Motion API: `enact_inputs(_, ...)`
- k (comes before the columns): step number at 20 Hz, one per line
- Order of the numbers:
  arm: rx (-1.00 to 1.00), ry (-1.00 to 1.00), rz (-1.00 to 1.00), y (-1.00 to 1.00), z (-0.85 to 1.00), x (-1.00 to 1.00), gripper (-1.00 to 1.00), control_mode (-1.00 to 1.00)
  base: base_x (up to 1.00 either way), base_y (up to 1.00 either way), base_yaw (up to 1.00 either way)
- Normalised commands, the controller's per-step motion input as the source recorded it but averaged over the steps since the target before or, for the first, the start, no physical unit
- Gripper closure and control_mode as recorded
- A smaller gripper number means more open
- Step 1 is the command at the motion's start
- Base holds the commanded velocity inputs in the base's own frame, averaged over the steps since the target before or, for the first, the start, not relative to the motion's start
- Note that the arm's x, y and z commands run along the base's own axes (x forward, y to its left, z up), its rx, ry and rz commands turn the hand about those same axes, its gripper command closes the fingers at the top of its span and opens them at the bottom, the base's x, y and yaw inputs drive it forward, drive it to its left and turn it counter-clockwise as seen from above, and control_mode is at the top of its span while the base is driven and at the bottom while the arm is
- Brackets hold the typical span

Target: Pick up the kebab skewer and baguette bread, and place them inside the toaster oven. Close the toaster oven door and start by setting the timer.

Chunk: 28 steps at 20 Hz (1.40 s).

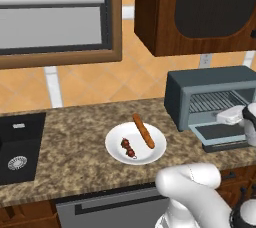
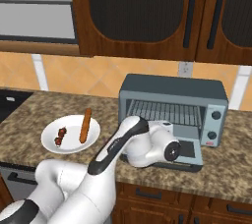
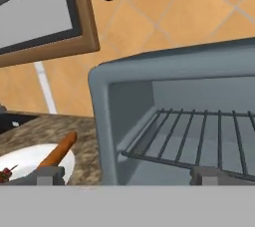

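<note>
Jaws spread wide and empty, the gripper [image 3: 127, 175] is hovering before the toaster oven [image 2: 173, 106]; at its nine o'clock, the baguette bread [image 1: 143, 130] and kebab skewer [image 1: 128, 147] are lying on a white plate [image 1: 150, 155]. The light, stiff loaf probably suits a mid-length pinch.

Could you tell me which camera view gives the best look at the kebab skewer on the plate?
The left base view shows it best: the kebab skewer lies whole on the white plate, beside the baguette bread. The right base view shows it whole too, but smaller. The hand view catches only its tip at the left edge.
</note>
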Motion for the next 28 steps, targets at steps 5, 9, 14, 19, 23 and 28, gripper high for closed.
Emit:
enact_inputs(5, 0.02, -0.13, 0.0, -0.6, -0.04, 0.54, -1.0, -1.0, 0.0, 0.0, 0.0)
enact_inputs(9, -0.04, -0.09, 0.0, -0.03, -0.13, 0.59, -1.0, -1.0, 0.0, 0.0, 0.0)
enact_inputs(14, -0.13, -0.02, -0.03, 0.0, -0.46, 0.56, -1.0, -1.0, 0.0, 0.0, 0.0)
enact_inputs(19, -0.11, 0.0, -0.07, -0.07, -0.28, 0.49, -1.0, -1.0, 0.0, 0.0, 0.0)
enact_inputs(23, -0.07, 0.0, -0.09, -0.01, -0.44, 0.34, -1.0, -1.0, 0.0, 0.0, 0.0)
enact_inputs(28, -0.08, 0.07, -0.1, -0.03, -0.75, -0.21, -1.0, -1.0, 0.0, 0.0, 0.0)
